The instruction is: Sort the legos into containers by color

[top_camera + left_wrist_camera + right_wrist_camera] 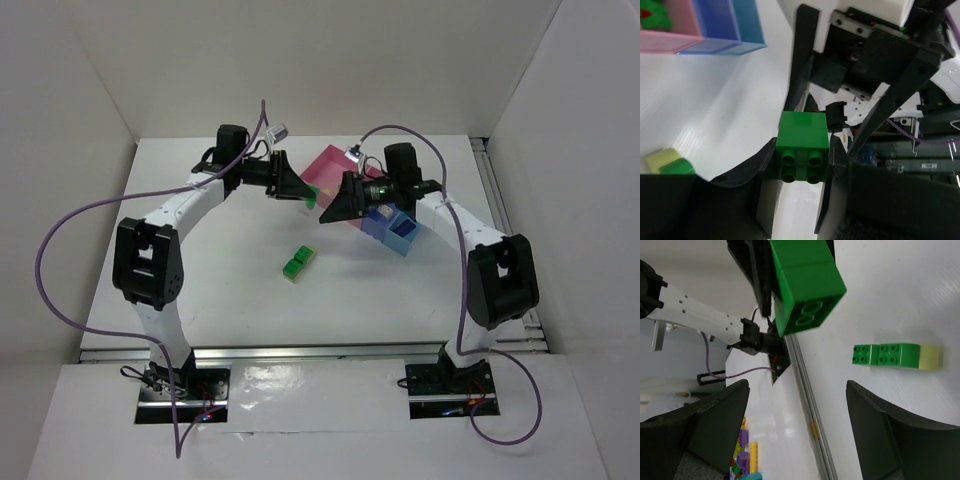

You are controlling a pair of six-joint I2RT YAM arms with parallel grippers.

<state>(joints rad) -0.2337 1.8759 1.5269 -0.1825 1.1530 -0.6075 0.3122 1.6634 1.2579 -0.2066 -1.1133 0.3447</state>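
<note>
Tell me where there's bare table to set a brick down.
Bare table lies between the green legos and the arm bases. It is crowded at the back centre, where the left gripper and right gripper meet beside the containers.

My left arm point(188, 205) and right arm point(468, 228) are white with black joints, black fingers point(890, 435), looping purple cables point(40, 265).
</note>
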